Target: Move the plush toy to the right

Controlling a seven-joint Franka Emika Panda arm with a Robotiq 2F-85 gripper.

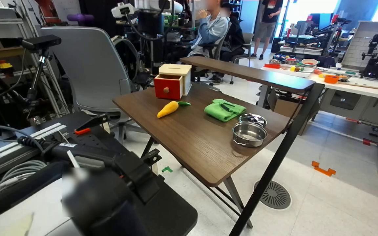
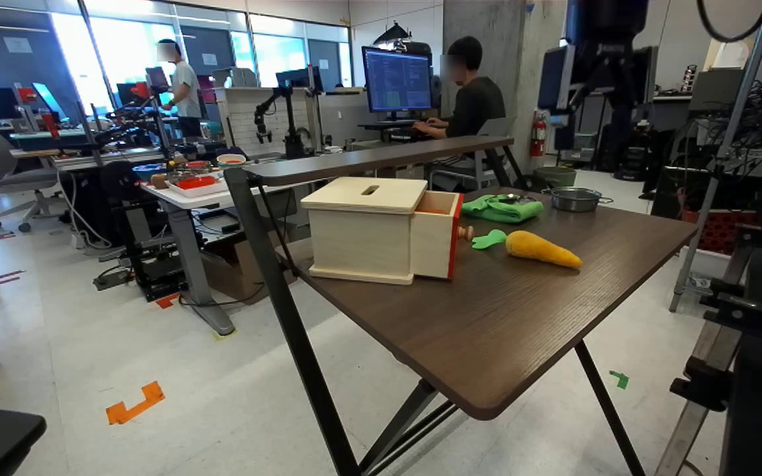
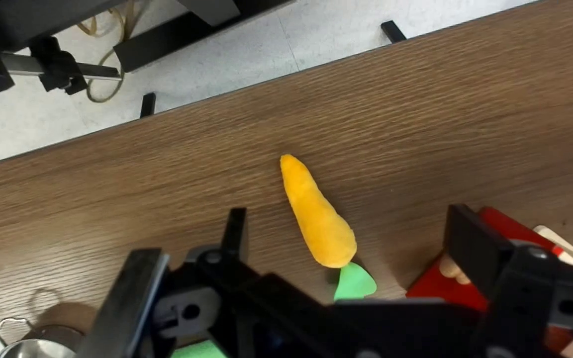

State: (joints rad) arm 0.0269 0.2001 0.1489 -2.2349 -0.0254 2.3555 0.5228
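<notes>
The plush toy is yellow-orange and carrot-shaped with a green leafy end. It lies on the brown table [image 1: 195, 147], in both exterior views [image 1: 168, 109] [image 2: 540, 248] and in the wrist view [image 3: 319, 219]. Its green end points towards the red drawer of the wooden box. My gripper [image 3: 347, 214] is open and empty, with its fingers spread wide on either side of the toy in the wrist view. In an exterior view the gripper [image 2: 598, 99] hangs well above the table, apart from the toy. The gripper body hides part of the leafy end in the wrist view.
A wooden box [image 1: 187, 80] with a partly open red drawer [image 1: 168, 87] stands close to the toy. A green cloth [image 1: 223, 111] with a dark item on it, a metal pot [image 1: 249, 135] and a shiny lid [image 1: 257, 119] share the table. A raised shelf [image 1: 251, 73] runs along one side.
</notes>
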